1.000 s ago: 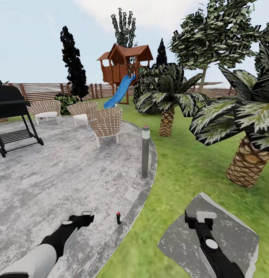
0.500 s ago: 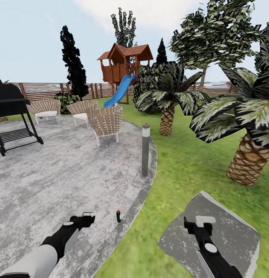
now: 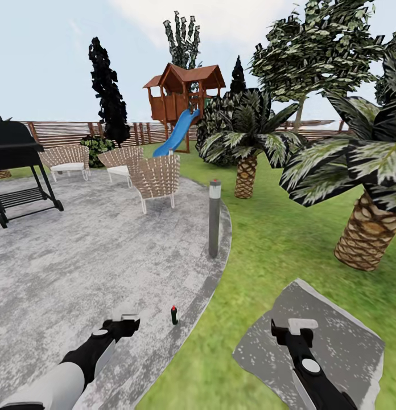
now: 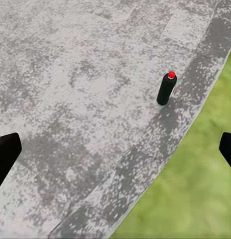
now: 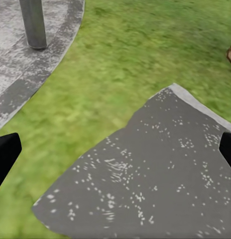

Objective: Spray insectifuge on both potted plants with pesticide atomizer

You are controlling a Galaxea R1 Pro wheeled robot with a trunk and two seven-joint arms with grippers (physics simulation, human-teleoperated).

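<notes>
The pesticide atomizer [image 3: 174, 315] is a small dark bottle with a red cap, standing upright on the round grey patio [image 3: 78, 256] close to its rim. My left gripper [image 3: 125, 320] hovers open just left of it, a short gap away. In the left wrist view the atomizer [image 4: 166, 88] stands ahead of the open left gripper [image 4: 115, 154], apart from both fingertips [image 4: 6, 155]. My right gripper [image 3: 300, 327] is open over a grey stepping slab [image 3: 334, 341], and the right wrist view has the slab [image 5: 155, 174] under that gripper [image 5: 115, 154]. The potted plants are out of view.
A grey bollard light [image 3: 214, 219] stands on the patio rim ahead. Wicker chairs [image 3: 157, 179] and a black grill [image 3: 19, 165] stand further back. Two palms [image 3: 246, 154] [image 3: 366, 188] grow on the lawn to the right. A playhouse with a blue slide [image 3: 178, 134] stands before the fence.
The whole picture has shifted slightly, so the camera has moved a little. The atomizer stands as before and both grippers hold their open pose.
</notes>
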